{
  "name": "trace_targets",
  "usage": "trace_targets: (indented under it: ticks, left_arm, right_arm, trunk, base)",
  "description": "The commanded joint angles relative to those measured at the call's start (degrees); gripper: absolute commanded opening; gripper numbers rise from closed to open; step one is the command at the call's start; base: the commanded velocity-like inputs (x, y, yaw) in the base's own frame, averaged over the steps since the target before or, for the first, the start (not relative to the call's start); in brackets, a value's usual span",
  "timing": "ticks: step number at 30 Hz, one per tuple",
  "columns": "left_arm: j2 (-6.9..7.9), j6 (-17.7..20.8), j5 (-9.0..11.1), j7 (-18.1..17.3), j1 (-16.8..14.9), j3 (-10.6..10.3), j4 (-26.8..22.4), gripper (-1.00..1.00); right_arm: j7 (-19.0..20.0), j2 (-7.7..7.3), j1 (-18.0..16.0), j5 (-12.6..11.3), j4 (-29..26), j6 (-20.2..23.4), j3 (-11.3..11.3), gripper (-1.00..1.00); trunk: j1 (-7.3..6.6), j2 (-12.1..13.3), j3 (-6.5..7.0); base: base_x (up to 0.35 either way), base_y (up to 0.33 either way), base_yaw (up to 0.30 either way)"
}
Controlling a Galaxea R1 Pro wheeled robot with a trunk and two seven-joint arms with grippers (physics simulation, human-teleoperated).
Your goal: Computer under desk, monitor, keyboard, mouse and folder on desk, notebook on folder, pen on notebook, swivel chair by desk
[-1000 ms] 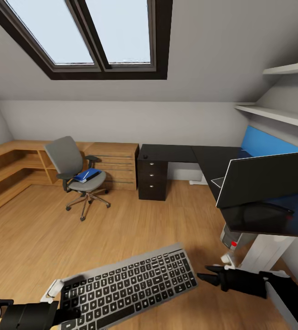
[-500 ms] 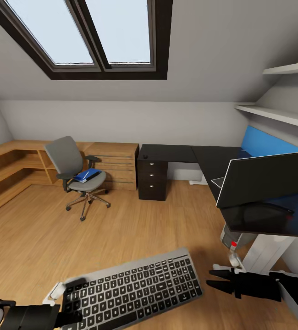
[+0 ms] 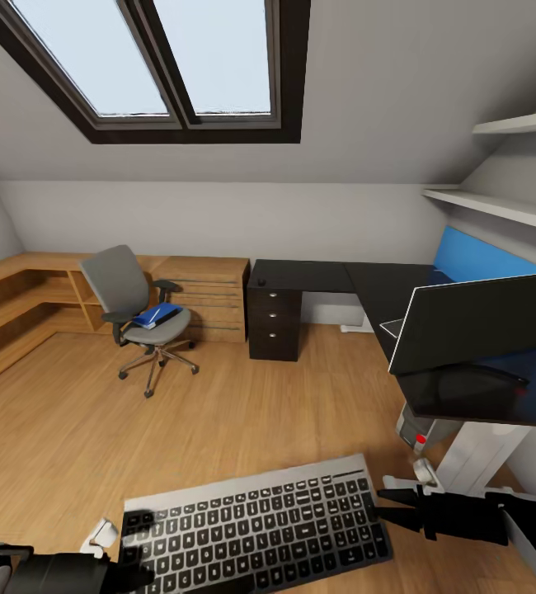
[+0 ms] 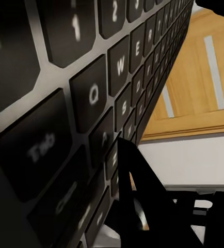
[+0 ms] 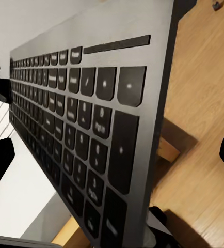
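In the head view, one keyboard [image 3: 256,528] was held above the wood floor [image 3: 218,412] by the left gripper [image 3: 128,554], clamped on its left end. The right gripper [image 3: 396,507] was seen with fingers apart just beside the keyboard's right edge. One monitor [image 3: 478,322] stood on the desk [image 3: 383,289], one computer [image 3: 418,431] under it. One swivel chair [image 3: 136,318], well apart from the desk, carried one blue folder [image 3: 157,314]. A small dark thing, perhaps the mouse [image 3: 261,282], lay on the far desk corner.

In the left wrist view, the keys [image 4: 91,98] were seen very close, one finger [image 4: 138,191] pressed along the edge.

In the right wrist view, the keyboard [image 5: 91,119] stood tilted between the spread fingers.

A one-ended grip could allow the keyboard to sag or slip, and the monitor could be struck during placing.
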Motion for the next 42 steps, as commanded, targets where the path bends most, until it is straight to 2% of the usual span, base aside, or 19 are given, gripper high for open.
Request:
trace_targets:
  ticks: [1, 12, 20, 42]
  left_arm:
    - [0.03, 0.2, -0.2, -0.4, -0.1, -0.1, 0.0, -1.00]
    - [-0.36, 0.0, -1.3, -1.1, -0.1, 0.0, 0.1, -1.00]
    - [-1.20, 0.0, -1.5, -1.2, -0.1, 0.1, 0.1, -1.00]
    - [-1.49, -0.1, -1.5, -1.3, -0.1, 0.1, 0.0, -1.00]
  right_arm:
    - [-0.1, -0.08, -0.1, -0.5, 0.1, 0.5, 0.2, 1.00]
    - [-0.1, -0.07, -0.1, -0.5, 0.1, 0.5, 0.2, 1.00]
    - [-0.1, -0.08, -0.1, -0.5, 0.1, 0.5, 0.2, 1.00]
    - [-0.2, 0.22, -0.1, -0.3, 1.0, 0.4, 0.7, 1.00]
  trunk:
    - [0.03, -0.1, -0.12]
    - [0.03, -0.1, -0.12]
    - [0.03, -0.1, -0.12]
    - [0.03, -0.1, -0.12]
  base:
    - [0.000, 0.000, 0.000]
    - [0.000, 0.000, 0.000]
    - [0.000, 0.000, 0.000]
    - [0.000, 0.000, 0.000]
